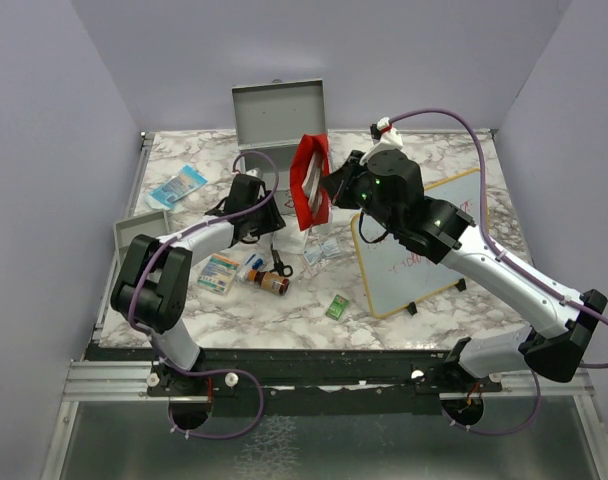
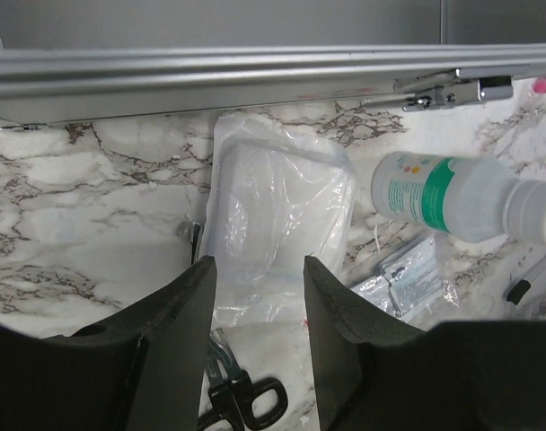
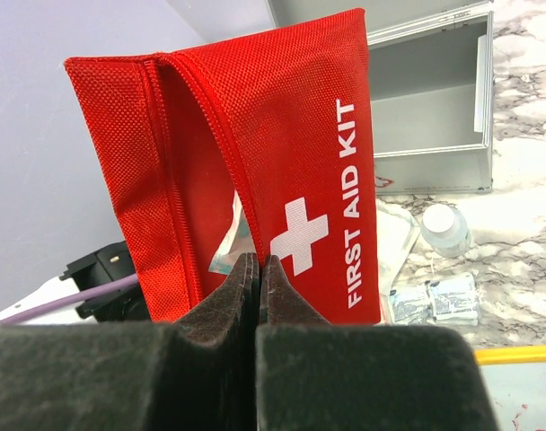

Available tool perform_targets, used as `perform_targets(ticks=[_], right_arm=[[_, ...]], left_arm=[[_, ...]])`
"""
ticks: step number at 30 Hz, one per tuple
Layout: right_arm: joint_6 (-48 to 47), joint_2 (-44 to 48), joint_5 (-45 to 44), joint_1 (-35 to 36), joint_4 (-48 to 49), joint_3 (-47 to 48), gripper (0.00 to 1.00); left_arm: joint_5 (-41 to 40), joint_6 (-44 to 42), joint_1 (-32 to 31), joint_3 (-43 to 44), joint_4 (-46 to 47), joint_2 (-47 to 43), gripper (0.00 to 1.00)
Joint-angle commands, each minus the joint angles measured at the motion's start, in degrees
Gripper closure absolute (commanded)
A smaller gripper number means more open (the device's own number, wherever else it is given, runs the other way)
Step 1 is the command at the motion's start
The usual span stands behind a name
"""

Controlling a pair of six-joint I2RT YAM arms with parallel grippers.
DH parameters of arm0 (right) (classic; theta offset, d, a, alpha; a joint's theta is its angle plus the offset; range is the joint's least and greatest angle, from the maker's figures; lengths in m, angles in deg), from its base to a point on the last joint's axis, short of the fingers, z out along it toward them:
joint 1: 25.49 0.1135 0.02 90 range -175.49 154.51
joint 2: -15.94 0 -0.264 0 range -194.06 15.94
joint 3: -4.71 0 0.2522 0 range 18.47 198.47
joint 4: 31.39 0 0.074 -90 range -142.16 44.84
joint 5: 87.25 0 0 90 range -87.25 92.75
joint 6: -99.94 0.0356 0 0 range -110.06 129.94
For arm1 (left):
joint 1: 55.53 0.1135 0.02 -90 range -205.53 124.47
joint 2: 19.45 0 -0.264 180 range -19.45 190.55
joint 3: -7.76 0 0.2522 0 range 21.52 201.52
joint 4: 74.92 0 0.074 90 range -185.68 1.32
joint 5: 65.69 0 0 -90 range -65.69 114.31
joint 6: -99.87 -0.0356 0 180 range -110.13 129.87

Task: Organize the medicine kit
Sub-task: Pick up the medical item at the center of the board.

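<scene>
The medicine kit (image 1: 280, 112) is a grey metal box at the back of the table with its lid up; its interior (image 3: 435, 117) and its front edge with the latch (image 2: 453, 90) both show. My right gripper (image 3: 259, 262) is shut on the rim of a red FIRST AID KIT pouch (image 3: 282, 153), holding it unzipped and upright above the table (image 1: 310, 180). My left gripper (image 2: 259, 269) is open low over the table (image 1: 256, 222). The near end of a clear plastic packet (image 2: 273, 215) shows between and under its fingers.
A white bottle with a green label (image 2: 462, 197) and foil packets (image 2: 408, 274) lie right of the clear packet, with black scissors (image 2: 246, 400) below it. A whiteboard (image 1: 424, 245) lies right, a divided tray (image 1: 139, 235) left. A medicine box (image 1: 220, 272), brown bottle (image 1: 272, 283) and green sachet (image 1: 336, 307) lie near.
</scene>
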Motion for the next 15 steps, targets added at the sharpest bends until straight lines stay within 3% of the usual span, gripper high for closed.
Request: perform_targets(ticks=[1,6,15], right_arm=[[-0.41,1.15,0.83,-0.13,-0.06,-0.26,0.99],[-0.28,1.32,0.52,-0.12,-0.07,-0.89,1.00],[-0.24,1.54,-0.17,-0.12,-0.63,-0.96,1.00]], left_arm=[[-1.88,0.10,-0.46,2.30,2.47,2.83,0.55],[0.52,-0.61,-1.13,3.79,1.91,5.22,0.53],[-3.68,-1.81,-2.19,4.56,-0.45,8.66,0.54]])
